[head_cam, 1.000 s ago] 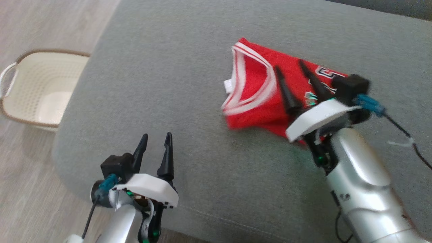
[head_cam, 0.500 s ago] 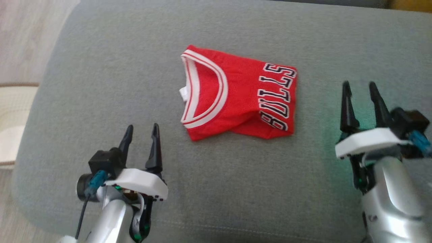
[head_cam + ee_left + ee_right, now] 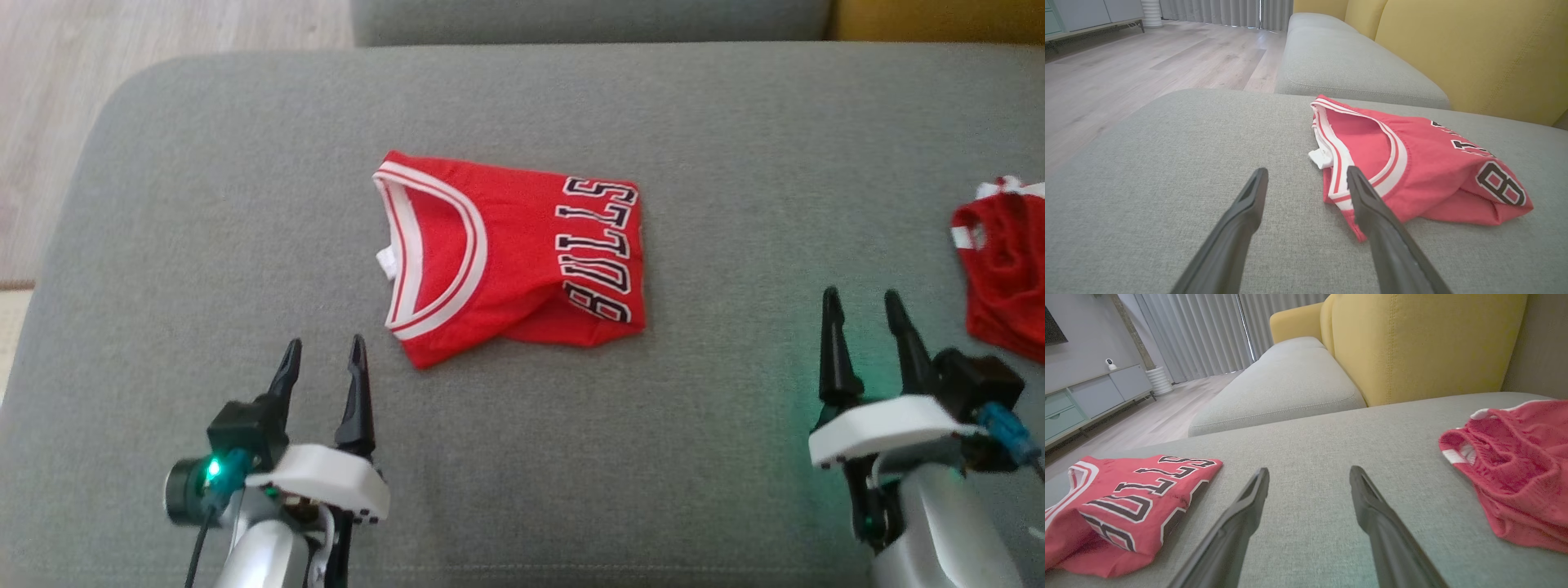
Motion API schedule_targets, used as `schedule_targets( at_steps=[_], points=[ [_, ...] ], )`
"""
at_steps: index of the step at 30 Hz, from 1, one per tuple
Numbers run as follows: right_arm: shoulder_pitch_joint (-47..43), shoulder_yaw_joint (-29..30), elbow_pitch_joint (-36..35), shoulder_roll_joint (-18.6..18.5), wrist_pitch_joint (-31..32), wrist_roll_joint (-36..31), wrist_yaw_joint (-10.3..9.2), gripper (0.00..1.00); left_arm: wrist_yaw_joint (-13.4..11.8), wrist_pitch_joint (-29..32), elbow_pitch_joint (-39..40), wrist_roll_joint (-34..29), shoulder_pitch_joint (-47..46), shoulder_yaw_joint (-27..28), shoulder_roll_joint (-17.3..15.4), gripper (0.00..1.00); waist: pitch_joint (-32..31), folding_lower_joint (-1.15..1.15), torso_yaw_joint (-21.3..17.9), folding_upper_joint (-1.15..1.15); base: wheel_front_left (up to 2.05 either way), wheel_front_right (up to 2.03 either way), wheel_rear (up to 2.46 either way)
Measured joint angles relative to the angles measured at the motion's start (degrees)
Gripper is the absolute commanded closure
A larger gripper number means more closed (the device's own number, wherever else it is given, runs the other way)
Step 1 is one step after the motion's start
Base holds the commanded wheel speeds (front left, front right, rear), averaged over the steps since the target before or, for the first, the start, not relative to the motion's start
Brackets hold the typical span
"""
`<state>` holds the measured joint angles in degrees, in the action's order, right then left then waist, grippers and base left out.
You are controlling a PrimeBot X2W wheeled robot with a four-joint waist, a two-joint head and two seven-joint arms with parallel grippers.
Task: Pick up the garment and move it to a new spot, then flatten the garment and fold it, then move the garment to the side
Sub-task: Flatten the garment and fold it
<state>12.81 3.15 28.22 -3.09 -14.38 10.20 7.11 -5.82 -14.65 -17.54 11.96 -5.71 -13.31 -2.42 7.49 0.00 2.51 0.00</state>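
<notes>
Both jaws stand wide open and empty. The left gripper (image 3: 325, 343) hovers low over the cushion (image 3: 245, 163), just short of the jersey's (image 3: 514, 257) collar corner. The right gripper (image 3: 861, 296) is well apart from the jersey, between it and another red cloth (image 3: 1004, 278). The jersey lies mid-cushion, collar toward the left and lettering toward the right. It is probably light, soft and limp. Lifted by one point it would likely sag and come unfolded, so a pinch through all layers at the near edge, one gripper toward each end, seems best. It is red, with a white-striped neckline, a white label and black BULLS lettering. It is folded into a compact rectangle, slightly puffed along the near edge.
</notes>
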Motion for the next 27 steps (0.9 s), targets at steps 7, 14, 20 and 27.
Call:
schedule_targets(
  at_steps=[7, 14, 20, 27],
  points=[
    [-2.2, -0.5, -1.1, 0.2, 0.0, 0.6, 0.00, 0.00, -0.2, 0.0, 0.9, -0.8, 1.5, 1.0, 0.0, 0.00, -1.4, 0.00, -2.2, 0.00, 0.00, 0.00, 0.00],
    [-2.1, -1.8, -2.4, 0.2, 0.0, -0.1, 0.00, 0.00, -0.2, 0.0, 1.3, -1.2, 1.8, 0.9, 0.0, 0.00, -0.8, 0.00, -1.7, 0.00, 0.00, 0.00, 0.00],
    [-0.9, -13.0, -3.8, 0.1, 0.0, -2.3, 0.00, 0.00, -0.2, 0.0, 1.5, -1.3, 1.8, 0.7, 0.0, 0.00, -0.1, 0.00, 0.3, 0.00, 0.00, 0.00, 0.00],
    [3.9, -29.1, -3.8, 0.1, 3.4, -1.2, 0.00, 0.00, -0.2, 0.0, 1.2, -1.2, 1.5, -0.3, 0.0, 0.00, 1.0, 0.00, 3.6, 0.00, 0.00, 0.00, 0.00]
  ],
)
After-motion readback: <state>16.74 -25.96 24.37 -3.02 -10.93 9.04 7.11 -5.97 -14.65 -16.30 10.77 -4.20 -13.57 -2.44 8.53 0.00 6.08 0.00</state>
